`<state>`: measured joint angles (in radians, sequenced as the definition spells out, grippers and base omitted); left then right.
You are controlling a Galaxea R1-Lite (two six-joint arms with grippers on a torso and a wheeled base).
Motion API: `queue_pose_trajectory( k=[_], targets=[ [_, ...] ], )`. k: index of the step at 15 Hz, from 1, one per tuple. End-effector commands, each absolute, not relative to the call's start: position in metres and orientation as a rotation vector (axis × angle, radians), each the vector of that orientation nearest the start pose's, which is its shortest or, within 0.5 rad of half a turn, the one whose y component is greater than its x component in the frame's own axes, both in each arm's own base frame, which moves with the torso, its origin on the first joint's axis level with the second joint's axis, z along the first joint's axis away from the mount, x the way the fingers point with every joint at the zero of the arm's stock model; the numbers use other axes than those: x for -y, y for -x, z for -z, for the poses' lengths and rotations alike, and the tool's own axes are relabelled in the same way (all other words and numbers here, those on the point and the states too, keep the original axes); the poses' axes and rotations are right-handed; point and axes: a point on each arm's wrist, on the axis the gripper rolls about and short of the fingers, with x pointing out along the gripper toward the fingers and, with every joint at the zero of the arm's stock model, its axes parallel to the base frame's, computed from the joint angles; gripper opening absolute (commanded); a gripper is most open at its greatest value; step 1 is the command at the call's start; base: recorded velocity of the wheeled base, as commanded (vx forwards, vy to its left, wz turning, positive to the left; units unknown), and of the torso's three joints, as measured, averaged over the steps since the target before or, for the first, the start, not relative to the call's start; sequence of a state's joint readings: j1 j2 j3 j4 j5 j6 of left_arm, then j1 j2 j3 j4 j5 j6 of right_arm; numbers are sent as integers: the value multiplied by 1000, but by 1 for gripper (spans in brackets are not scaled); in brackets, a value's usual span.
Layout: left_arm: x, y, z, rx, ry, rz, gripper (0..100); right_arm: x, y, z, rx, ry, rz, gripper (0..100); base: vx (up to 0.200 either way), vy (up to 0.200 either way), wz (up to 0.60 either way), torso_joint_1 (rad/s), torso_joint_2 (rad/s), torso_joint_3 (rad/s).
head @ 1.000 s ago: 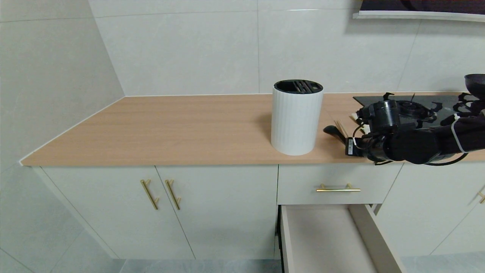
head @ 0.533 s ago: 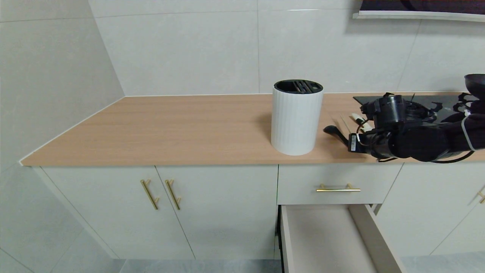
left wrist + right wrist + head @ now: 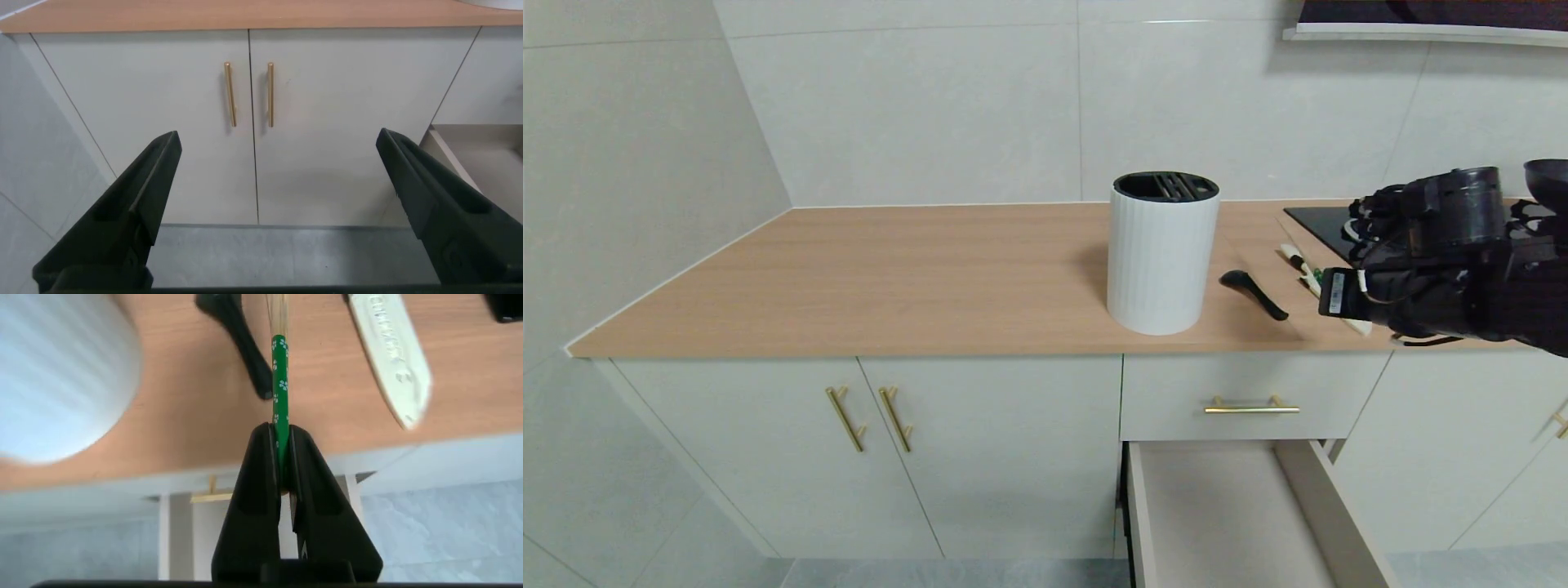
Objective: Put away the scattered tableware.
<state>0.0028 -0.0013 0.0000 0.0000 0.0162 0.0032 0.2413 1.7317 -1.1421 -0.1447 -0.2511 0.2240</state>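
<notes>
My right gripper point(image 3: 279, 439) is shut on a pair of chopsticks point(image 3: 279, 367) with green patterned ends, held above the wooden counter point(image 3: 931, 269). Below them on the counter lie a black spoon point(image 3: 237, 335) and a white utensil point(image 3: 391, 355). In the head view the right arm hovers at the counter's right end, just right of the black spoon point(image 3: 1252, 292) and over the white utensil point(image 3: 1294, 260). A white ribbed holder point(image 3: 1162, 253) with a black slotted top stands left of the spoon. My left gripper point(image 3: 278, 204) is open, low in front of the cabinet doors.
An open drawer point(image 3: 1327, 523) juts out below the counter's right part. A black stove point(image 3: 1319, 222) and a dark pot point(image 3: 1547, 175) sit at the far right. Cabinet doors with gold handles point(image 3: 870, 418) fill the front. The counter's left half is bare.
The right arm has risen and drawn back to the right, away from the spoon. The chopsticks that lay beside the spoon have left the counter.
</notes>
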Motion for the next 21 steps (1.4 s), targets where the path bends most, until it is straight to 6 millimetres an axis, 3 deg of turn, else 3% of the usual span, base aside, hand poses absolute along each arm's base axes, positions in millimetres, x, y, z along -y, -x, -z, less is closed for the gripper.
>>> queue_pose_trajectory(
  k=[1,3,5,7,10,13,15,21],
  targets=[
    [0,23,-75,0,-3,-20,100,-64,-267,-243,-399,-132,-23,0,0,0,0,0,0,0],
    [0,23,-75,0,-3,-20,100,-60,-243,-255,-420,-150,-107,0,0,0,0,0,0,0],
    [0,23,-75,0,-3,-20,100,-57,-225,-251,-459,-166,-199,0,0,0,0,0,0,0],
    [0,23,-75,0,-2,-20,100,-57,-217,-245,-497,-187,-330,0,0,0,0,0,0,0],
    [0,23,-75,0,-3,-20,100,-57,-212,-238,-515,-143,-342,0,0,0,0,0,0,0],
    [0,23,-75,0,-2,-20,100,-54,-193,-234,-503,-73,-378,0,0,0,0,0,0,0],
    [0,23,-75,0,-3,-20,100,-65,-179,-224,-523,-6,-461,0,0,0,0,0,0,0],
    [0,23,-75,0,-2,-20,100,-91,-177,-196,-640,50,-568,0,0,0,0,0,0,0]
  ],
)
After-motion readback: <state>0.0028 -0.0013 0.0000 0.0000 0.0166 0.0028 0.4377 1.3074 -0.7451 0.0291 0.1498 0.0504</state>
